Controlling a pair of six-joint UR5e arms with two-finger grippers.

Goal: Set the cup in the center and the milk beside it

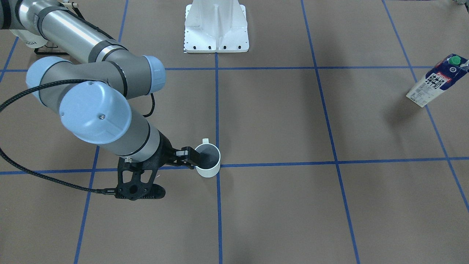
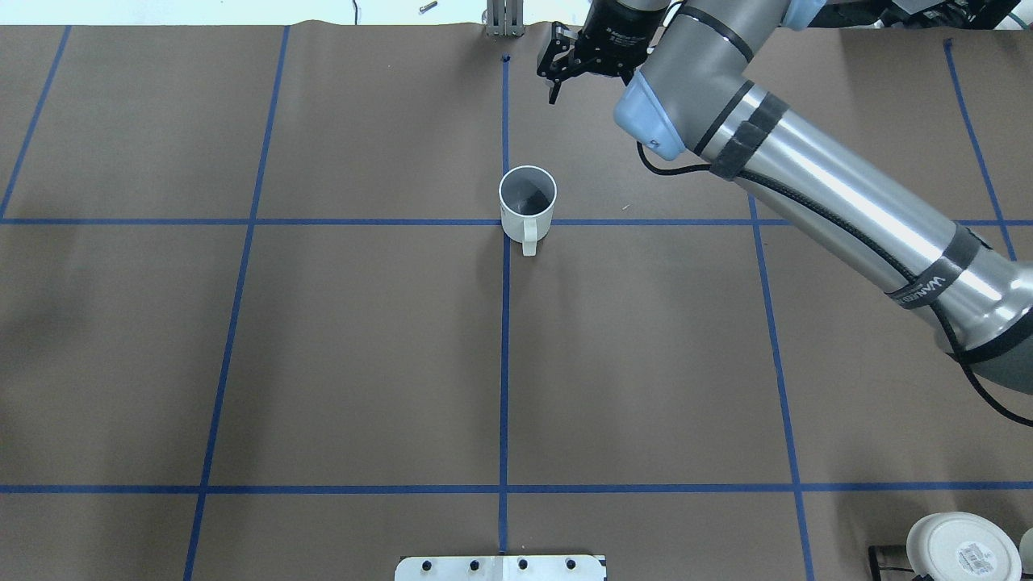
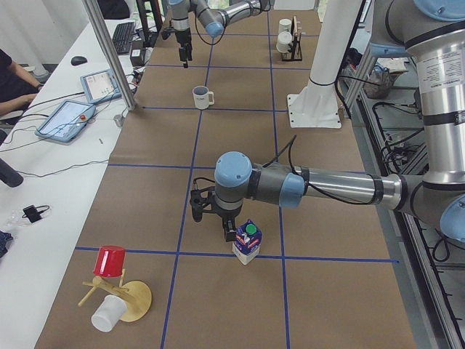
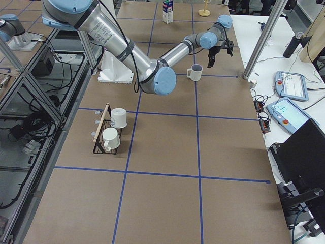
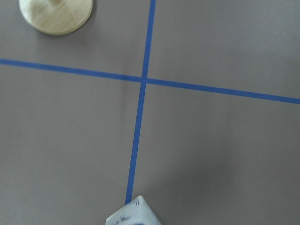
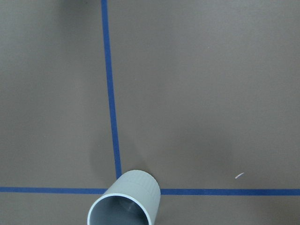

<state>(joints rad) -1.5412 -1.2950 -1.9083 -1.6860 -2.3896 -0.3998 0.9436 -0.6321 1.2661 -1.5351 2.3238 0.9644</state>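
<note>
Your cup [image 2: 528, 202] sits centred, right gripper [image 1: 189, 158] off it with its jaws apart. Milk [image 1: 436, 80] waits far left. The left gripper [image 3: 214, 222] is beside it, but I can't tell if it's apart or together.

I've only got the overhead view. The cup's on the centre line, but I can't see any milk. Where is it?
Observer: The milk stands upright far out on the robot's left, outside your frame.
Operator: Is the left arm on it?
Observer: The left gripper hangs close beside it. I can't tell whether it's open or touching.
Operator: Anything else out there?
Observer: A red cup sits upturned on a wooden stand, further out than the milk.
</note>
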